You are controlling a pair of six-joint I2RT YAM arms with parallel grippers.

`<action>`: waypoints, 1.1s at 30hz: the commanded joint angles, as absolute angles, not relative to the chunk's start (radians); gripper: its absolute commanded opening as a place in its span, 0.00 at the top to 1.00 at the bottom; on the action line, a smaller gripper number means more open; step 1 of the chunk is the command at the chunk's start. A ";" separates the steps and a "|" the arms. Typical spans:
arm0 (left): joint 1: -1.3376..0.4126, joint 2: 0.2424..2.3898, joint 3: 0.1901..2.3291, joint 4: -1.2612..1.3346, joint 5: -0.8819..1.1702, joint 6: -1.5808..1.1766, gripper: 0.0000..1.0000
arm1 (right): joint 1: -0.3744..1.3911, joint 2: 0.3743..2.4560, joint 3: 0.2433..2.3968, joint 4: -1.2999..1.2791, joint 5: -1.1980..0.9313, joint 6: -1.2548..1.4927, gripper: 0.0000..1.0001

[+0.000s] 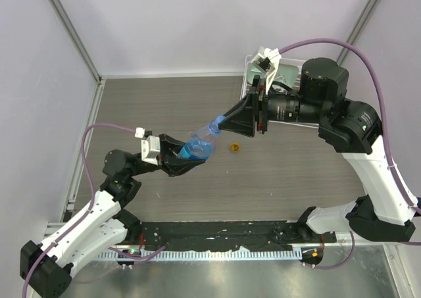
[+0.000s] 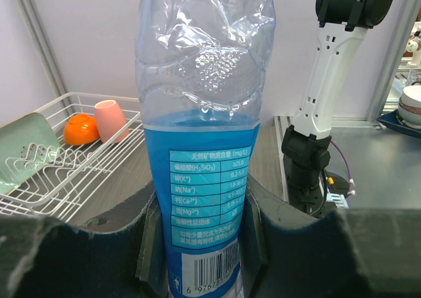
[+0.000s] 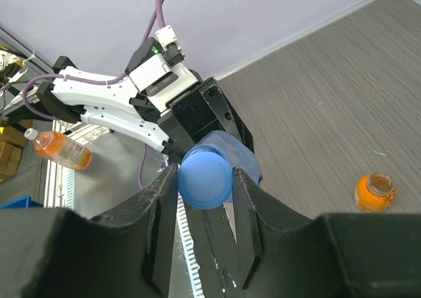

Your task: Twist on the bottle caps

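My left gripper (image 1: 189,157) is shut on the blue-labelled lower part of the clear bottle (image 1: 197,147), holding it off the table, tilted toward the upper right. In the left wrist view the bottle (image 2: 204,147) fills the space between the fingers (image 2: 148,225). The blue cap (image 3: 204,178) sits on the bottle's neck. My right gripper (image 3: 205,173) is shut on that cap, one finger at each side. A small squat orange bottle (image 3: 375,191) stands on the table to the right, its mouth uncovered; from above the orange bottle (image 1: 233,147) is just below my right gripper (image 1: 222,124).
A white wire rack (image 2: 46,179) at the back right holds an orange bowl (image 2: 80,128), a pink cup (image 2: 112,120) and a green plate (image 2: 23,147). Another orange bottle (image 3: 62,150) stands off the table near the left arm's base.
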State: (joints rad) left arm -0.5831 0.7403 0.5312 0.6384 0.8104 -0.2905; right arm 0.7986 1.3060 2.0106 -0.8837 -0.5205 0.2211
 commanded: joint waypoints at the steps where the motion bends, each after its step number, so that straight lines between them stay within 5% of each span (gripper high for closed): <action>1: -0.591 0.744 0.526 0.664 0.784 -0.304 1.00 | 0.807 1.322 2.022 -0.833 -0.532 0.229 0.60; 33: -0.591 0.719 0.512 0.664 0.678 -0.327 1.00 | 0.910 1.353 2.046 -1.017 -0.420 0.137 0.59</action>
